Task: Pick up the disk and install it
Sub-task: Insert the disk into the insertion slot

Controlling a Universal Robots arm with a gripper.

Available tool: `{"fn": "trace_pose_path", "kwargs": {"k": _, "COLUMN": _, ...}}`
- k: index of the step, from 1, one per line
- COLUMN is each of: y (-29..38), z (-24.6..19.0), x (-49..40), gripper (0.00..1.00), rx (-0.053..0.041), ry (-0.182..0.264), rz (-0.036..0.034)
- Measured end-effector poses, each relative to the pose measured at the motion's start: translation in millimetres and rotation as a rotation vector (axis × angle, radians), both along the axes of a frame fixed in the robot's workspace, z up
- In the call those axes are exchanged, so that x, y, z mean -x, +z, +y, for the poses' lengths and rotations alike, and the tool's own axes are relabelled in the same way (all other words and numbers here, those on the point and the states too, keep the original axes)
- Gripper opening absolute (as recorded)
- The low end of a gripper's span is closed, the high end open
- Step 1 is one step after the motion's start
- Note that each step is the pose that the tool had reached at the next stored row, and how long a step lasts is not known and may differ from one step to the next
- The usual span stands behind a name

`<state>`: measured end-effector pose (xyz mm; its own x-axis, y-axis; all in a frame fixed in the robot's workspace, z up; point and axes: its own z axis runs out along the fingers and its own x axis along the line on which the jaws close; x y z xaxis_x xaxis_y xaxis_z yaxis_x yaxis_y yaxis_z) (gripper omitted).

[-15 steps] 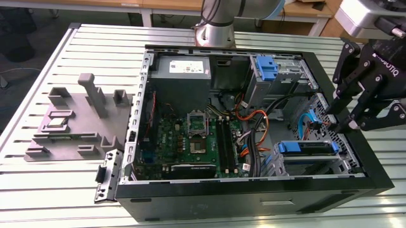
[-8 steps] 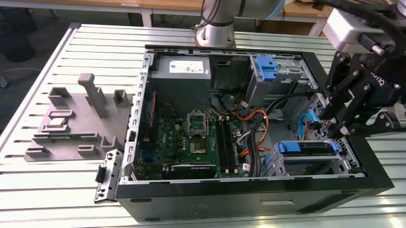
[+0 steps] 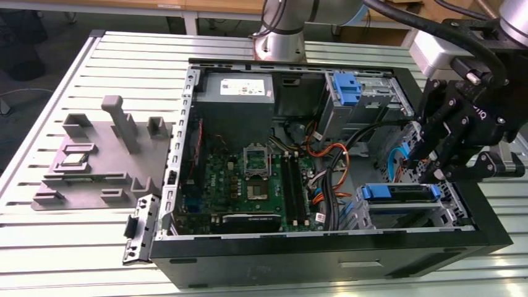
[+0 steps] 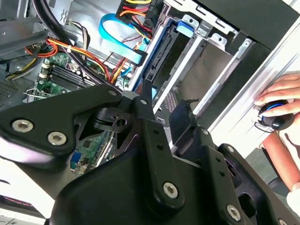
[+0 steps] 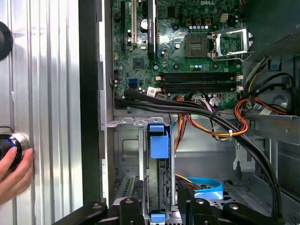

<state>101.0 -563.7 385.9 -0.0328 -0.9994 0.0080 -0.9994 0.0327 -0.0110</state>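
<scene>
The jaws hang part open, gripping nothing, over the single open computer case (image 3: pixel 330 255). Its drive cage (image 3: pixel 396 218) holds one disk (image 3: pixel 400 192), blue carrier edge uppermost, seated just beneath the jaws.

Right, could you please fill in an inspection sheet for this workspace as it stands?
surface: slatted metal table, open computer case on it.
job's things: disk on edge in the drive bay near the case front.
clutter: grey fixture beside the case; blue bracket in the far bay.
grippers: tool over the disk; contact unclear.
cables: orange and black bundles, blue ribbon inside the case.
surroundings: a hand on a round knob on the table.
</scene>
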Motion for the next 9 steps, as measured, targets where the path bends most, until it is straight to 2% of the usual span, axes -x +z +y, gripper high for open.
{"fn": "trace_pose_path", "kwargs": {"k": 5, "y": -0.7, "z": 3.9, "x": 0.0, "gripper": 0.42, "rx": -0.0001, "ry": 0.000, "rz": 0.0000}}
{"fn": "trace_pose_path", "kwargs": {"k": 9, "y": -2.5, "z": 4.0, "x": 0.0, "gripper": 0.42, "rx": 0.0000, "ry": 0.000, "rz": 0.0000}}
